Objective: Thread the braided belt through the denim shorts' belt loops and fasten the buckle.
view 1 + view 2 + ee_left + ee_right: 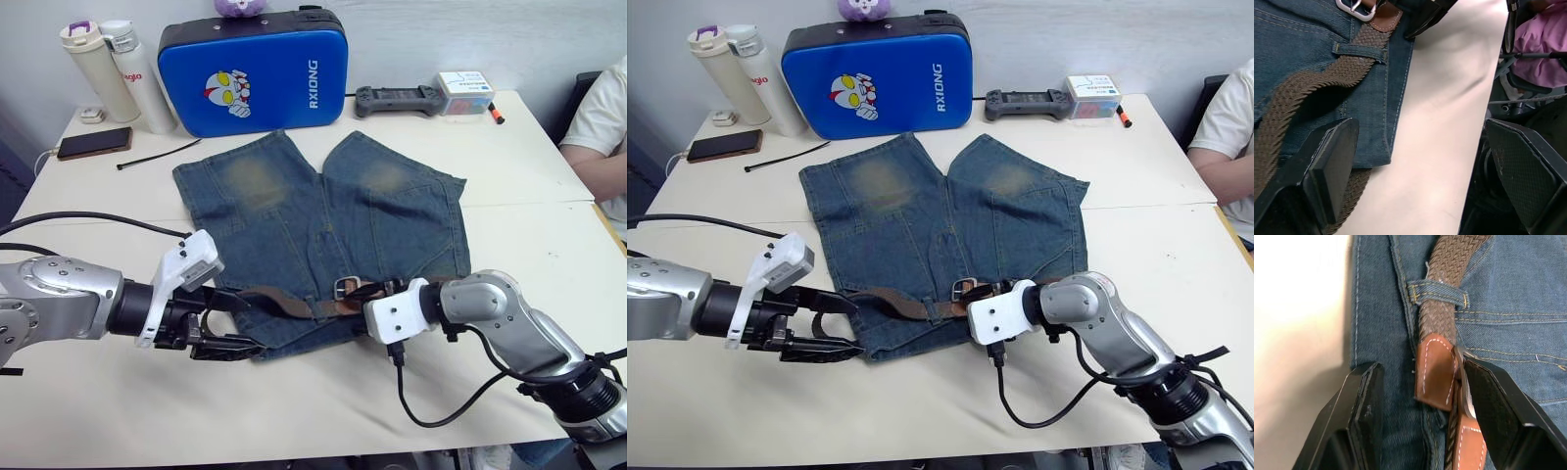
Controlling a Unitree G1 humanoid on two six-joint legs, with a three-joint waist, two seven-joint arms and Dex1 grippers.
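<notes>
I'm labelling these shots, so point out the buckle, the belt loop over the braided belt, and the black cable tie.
buckle (pixel 1355 7), left wrist view, silver frame.
belt loop (pixel 1438 293), right wrist view, strip's middle.
black cable tie (pixel 157 154), left eye view, mid-length.

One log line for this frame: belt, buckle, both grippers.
braided belt: through belt loops on denim shorts | buckle: unfastened | left gripper: open at waistband end | right gripper: open around leather tabs
</notes>
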